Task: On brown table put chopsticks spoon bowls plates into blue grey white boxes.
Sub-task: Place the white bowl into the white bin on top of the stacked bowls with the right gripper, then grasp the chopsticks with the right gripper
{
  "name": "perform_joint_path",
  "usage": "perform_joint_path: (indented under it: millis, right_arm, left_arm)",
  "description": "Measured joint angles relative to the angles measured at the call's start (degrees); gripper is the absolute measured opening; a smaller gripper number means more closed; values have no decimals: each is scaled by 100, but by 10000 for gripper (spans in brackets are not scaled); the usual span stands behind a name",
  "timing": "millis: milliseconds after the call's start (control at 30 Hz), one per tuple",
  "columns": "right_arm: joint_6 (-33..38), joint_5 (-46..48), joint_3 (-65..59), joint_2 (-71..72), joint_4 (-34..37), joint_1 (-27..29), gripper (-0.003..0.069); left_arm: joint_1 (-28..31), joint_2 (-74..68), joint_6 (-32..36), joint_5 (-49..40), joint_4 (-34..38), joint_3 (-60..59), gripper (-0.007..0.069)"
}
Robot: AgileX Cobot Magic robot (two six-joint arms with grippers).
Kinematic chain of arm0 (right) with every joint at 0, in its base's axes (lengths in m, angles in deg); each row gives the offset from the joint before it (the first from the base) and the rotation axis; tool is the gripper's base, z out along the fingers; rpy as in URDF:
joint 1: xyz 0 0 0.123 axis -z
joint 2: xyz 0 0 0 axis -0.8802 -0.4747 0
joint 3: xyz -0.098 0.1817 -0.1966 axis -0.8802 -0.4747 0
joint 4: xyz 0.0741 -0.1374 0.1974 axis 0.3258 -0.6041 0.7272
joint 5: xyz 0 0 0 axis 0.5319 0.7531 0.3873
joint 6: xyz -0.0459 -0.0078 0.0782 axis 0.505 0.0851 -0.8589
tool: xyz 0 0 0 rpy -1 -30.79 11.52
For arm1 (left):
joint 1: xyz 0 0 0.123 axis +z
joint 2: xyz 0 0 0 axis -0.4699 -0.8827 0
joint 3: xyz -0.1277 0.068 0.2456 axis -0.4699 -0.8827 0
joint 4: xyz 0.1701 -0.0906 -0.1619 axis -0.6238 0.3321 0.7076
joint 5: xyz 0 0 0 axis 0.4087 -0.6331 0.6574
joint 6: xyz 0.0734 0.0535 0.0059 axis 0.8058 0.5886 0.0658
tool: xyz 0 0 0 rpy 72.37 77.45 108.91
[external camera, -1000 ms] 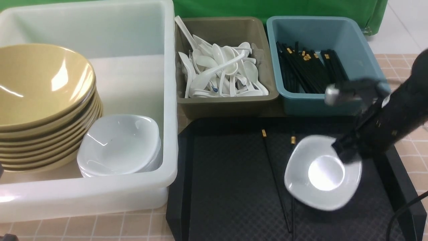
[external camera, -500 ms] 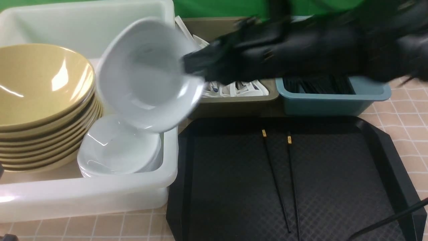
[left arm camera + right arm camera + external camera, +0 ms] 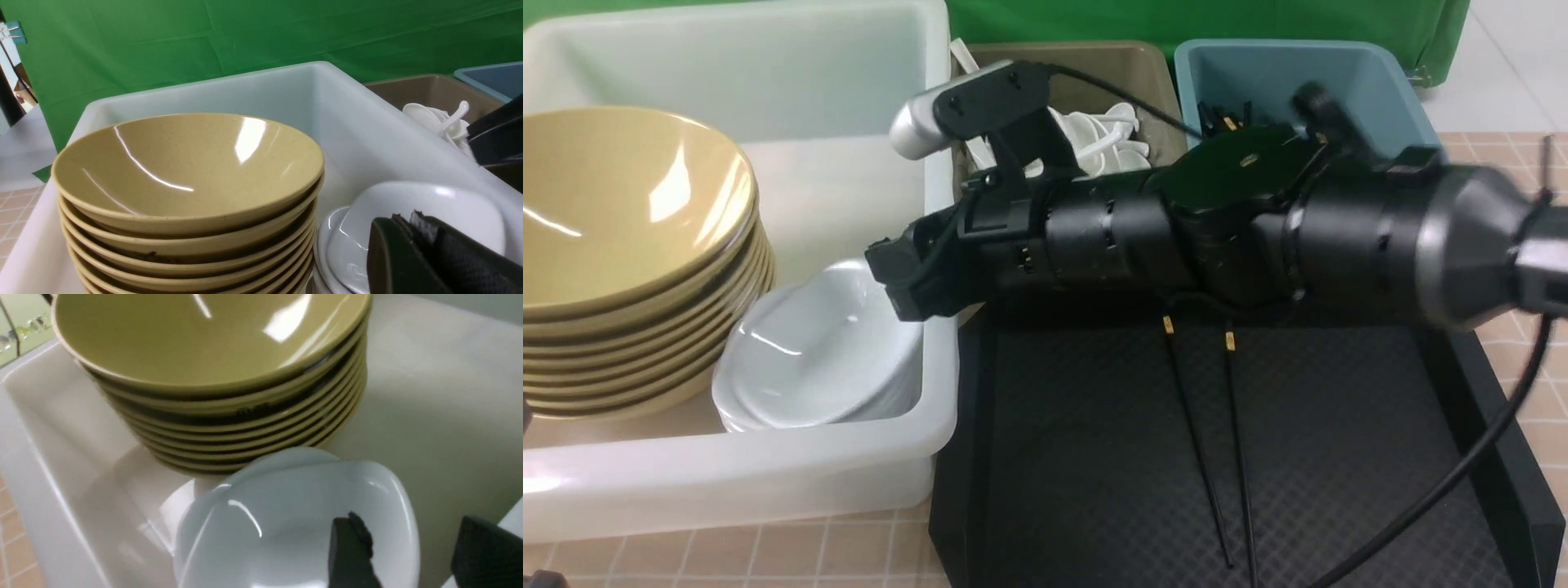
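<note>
Plates [image 3: 809,359] lie stacked in the white box [image 3: 768,482], top one tilted at the open right gripper [image 3: 412,526]; left gripper [image 3: 398,222] closed.

Bowls [image 3: 629,204] and plates [image 3: 809,359] look glossy; black tray [image 3: 1094,457] rough.

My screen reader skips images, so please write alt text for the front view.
The right arm reaches across the black tray, the right gripper at the stacked white plates in the white box, beside stacked tan bowls. Two black chopsticks lie on the tray.
</note>
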Motion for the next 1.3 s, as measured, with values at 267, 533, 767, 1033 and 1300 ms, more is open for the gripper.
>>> perform_joint_path:
  millis: [267, 533, 767, 1033, 1300]
  right_arm:
    - [-4291, 2633, -43, 559, -4905, 937, 363]
    - [-6610, 2335, -1255, 541, -6737, 1488, 303]
    - [-7092, 1735, -1807, 172, -6757, 1502, 427]
    - [-6647, 1569, -1770, -46, -7013, 1434, 272]
    - [-6554, 2114, -1828, 484, -7486, 1434, 59]
  left_arm:
    - [0, 0, -5, 0, 0, 0, 2]
    - [0, 0, -17, 0, 0, 0, 2]
    - [0, 0, -17, 0, 0, 0, 2]
    - [0, 0, -22, 7, 5, 0, 2]
    - [0, 0, -29, 7, 5, 0, 2]
